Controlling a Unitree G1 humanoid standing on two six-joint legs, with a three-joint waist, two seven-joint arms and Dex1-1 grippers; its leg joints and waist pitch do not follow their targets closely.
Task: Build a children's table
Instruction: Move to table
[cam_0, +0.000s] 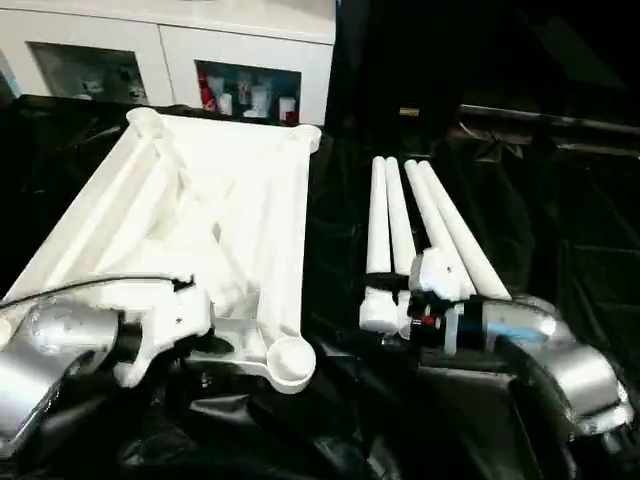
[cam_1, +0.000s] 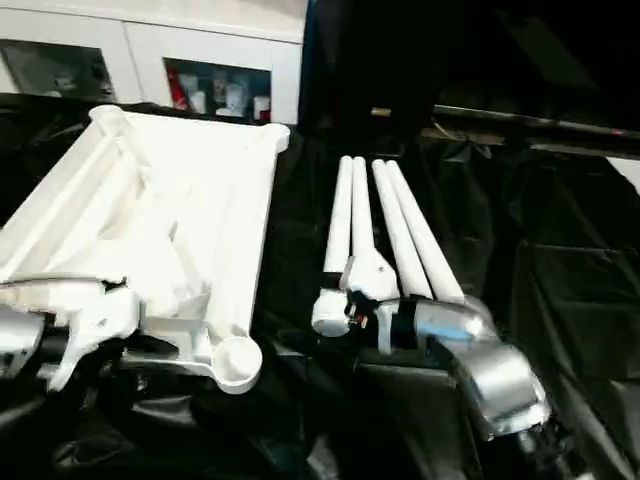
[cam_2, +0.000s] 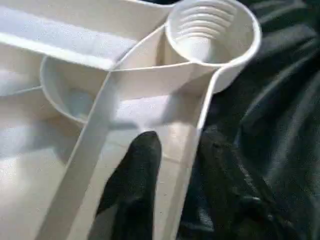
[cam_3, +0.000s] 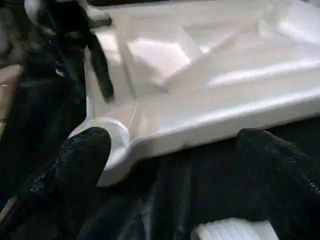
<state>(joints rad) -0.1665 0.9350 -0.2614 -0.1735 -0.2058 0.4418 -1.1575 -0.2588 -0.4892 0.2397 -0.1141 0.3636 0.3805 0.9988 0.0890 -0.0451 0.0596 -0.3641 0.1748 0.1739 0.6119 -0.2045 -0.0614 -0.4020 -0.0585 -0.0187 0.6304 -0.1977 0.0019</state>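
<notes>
The white tabletop (cam_0: 200, 210) lies upside down on the black sheet (cam_0: 560, 230), in the left half of the head picture. Its ribs face up, and a round socket (cam_0: 290, 362) sticks out at its near corner, low in the middle of the frame.

The left gripper (cam_2: 172, 165) is at that near corner. One black finger (cam_2: 137, 175) rests inside the tabletop, and the other sits outside on the black sheet, so the side wall stands between them. The pictures do not show if they squeeze the wall.

Four white legs (cam_0: 425, 225) lie side by side on the sheet, right of the middle of the frame. The right gripper (cam_3: 175, 150) is at their near ends with its fingers spread wide, holding nothing.

A white cupboard (cam_0: 170, 50) with glass doors stands at the top left.
</notes>
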